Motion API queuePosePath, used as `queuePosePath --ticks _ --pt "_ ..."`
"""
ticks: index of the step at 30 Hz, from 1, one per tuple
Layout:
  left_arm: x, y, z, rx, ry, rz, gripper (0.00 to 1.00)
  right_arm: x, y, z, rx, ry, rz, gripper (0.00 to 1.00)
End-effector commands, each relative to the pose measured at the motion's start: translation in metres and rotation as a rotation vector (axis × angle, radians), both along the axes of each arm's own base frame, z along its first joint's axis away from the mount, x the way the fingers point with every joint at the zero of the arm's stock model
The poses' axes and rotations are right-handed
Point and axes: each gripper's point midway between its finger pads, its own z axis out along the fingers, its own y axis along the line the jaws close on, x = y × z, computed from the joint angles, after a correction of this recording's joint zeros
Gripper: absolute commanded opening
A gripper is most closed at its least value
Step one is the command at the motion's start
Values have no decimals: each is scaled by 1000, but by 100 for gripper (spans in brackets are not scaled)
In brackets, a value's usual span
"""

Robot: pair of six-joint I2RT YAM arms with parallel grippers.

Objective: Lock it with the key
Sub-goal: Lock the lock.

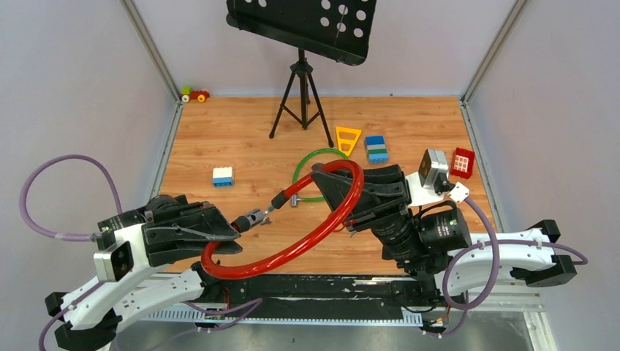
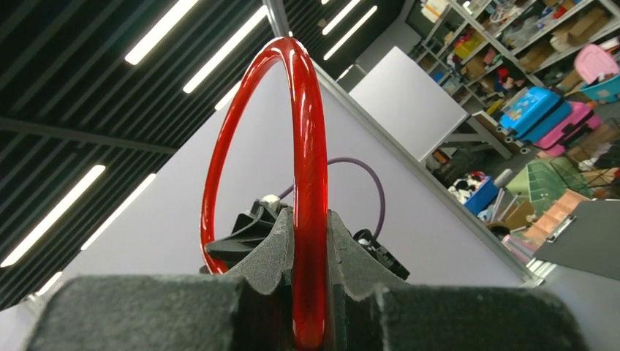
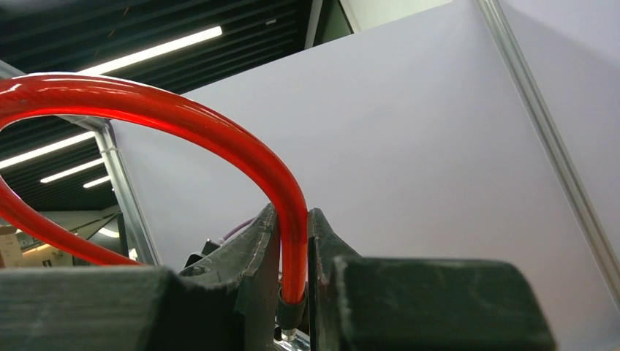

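The left arm sits close to the grey side wall, with little room to swing outward. Its pincer (image 2: 310, 234) is clamped tight on the red cable (image 1: 292, 248), which rises between the fingers and arcs overhead. Beyond it, bare boards of the desk (image 1: 219, 139) show around a white-and-blue block (image 1: 223, 176), and a toy car (image 1: 194, 93) sits in the far corner. Near the middle, the key (image 1: 295, 202) looks to be the tiny grey bit just right of the cable's metal plug (image 1: 254, 216); what it touches cannot be told. A green ring (image 1: 307, 157) lies under the loop, with a tripod stand (image 1: 301, 95) behind it. The right pincer (image 3: 292, 241) is likewise squeezed shut on the cable. A yellow triangle (image 1: 348, 139), a striped block (image 1: 377, 148) and a red block (image 1: 462, 161) crowd the boards toward the right wall.
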Motion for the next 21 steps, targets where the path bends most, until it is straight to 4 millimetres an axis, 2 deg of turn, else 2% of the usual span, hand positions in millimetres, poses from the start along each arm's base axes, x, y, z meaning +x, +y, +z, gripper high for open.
queuePosePath --ticks 1,21 --pt "-23 14 7 -11 -82 -82 0 -13 -24 30 144 -45 53 0" --pt "-23 12 3 10 -92 -74 0 -25 -3 25 110 -74 119 0"
